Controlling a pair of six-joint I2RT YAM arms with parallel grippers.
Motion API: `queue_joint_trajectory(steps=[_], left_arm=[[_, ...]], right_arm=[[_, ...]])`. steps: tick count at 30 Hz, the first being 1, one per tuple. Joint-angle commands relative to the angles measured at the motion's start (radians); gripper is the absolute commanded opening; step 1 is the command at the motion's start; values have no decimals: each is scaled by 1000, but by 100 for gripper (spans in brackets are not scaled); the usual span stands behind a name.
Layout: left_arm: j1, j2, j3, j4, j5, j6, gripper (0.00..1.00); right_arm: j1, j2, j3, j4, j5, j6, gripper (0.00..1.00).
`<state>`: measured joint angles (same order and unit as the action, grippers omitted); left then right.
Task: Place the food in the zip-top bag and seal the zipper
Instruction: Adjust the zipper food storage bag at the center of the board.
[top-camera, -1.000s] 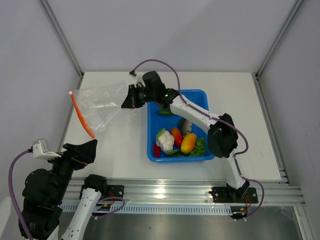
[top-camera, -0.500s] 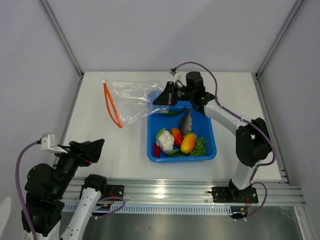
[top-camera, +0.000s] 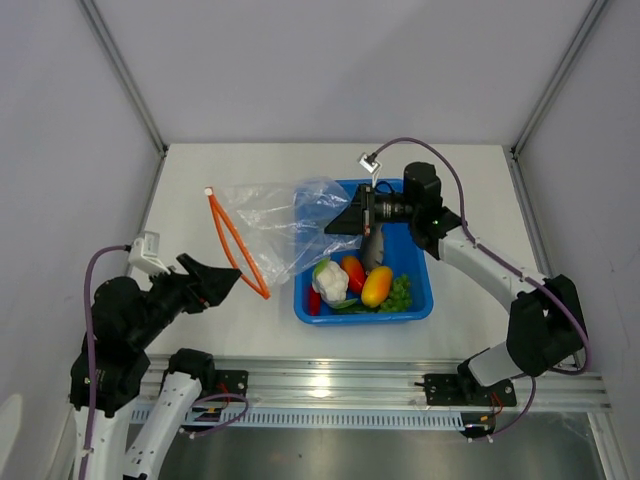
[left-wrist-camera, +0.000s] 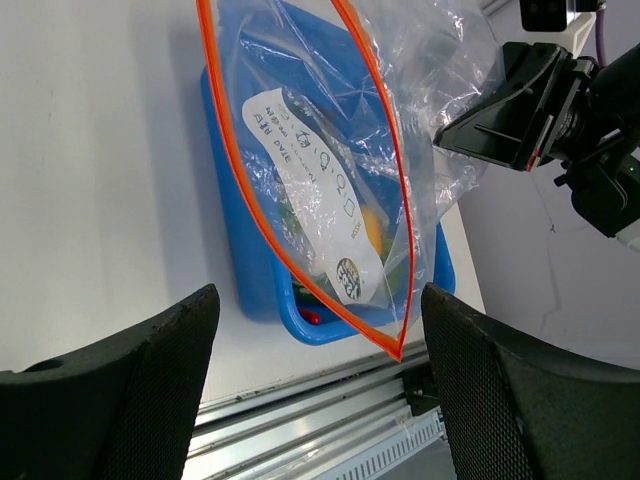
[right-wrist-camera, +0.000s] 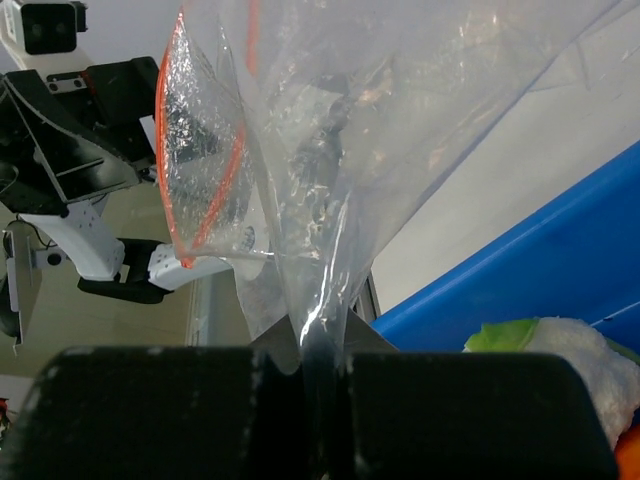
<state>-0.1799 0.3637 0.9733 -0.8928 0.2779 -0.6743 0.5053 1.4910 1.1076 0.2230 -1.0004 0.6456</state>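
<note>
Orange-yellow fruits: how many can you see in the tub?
2, both in the blue tub: a redder fruit right of the cauliflower, a yellower fruit beside the grapes. The bag covers the tub's far-left corner, so more may be hidden.

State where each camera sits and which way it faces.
Top external: above, behind the robot, looking down at the table; both arms show.
Left wrist: on left arm, facing the zip-top bag and blue tub; open left gripper shows.
Right wrist: on right arm, facing the left arm; right gripper shut on the bag.
All share bag and tub.
</note>
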Motion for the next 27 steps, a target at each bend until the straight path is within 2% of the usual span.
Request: queue_joint_trajectory(steps=[1, 5, 10, 17, 20, 23, 24, 27], left_arm=[[5, 1, -19, 69, 41, -39, 83], [5, 9, -70, 115, 102, -67, 79], [5, 26, -123, 189, 167, -94, 77], [5, 37, -163, 229, 169, -87, 73], [5, 46, -160, 221, 155, -73, 69], [5, 49, -157, 226, 158, -64, 49], [5, 50, -151, 227, 164, -56, 30], [5, 61, -124, 215, 161, -36, 1]], right_arm=[[-24, -72, -37, 41, -56, -35, 0], [-34, -115, -66, 10, -73, -53, 0], [-31, -150, -103, 64, -101, -14, 0], [-13, -204, -147, 125, -98, 51, 0], [-5, -219, -167, 159, -98, 83, 0], [7, -229, -172, 150, -98, 81, 0], [12, -227, -172, 145, -98, 81, 0], [19, -224, -164, 95, -75, 54, 0]])
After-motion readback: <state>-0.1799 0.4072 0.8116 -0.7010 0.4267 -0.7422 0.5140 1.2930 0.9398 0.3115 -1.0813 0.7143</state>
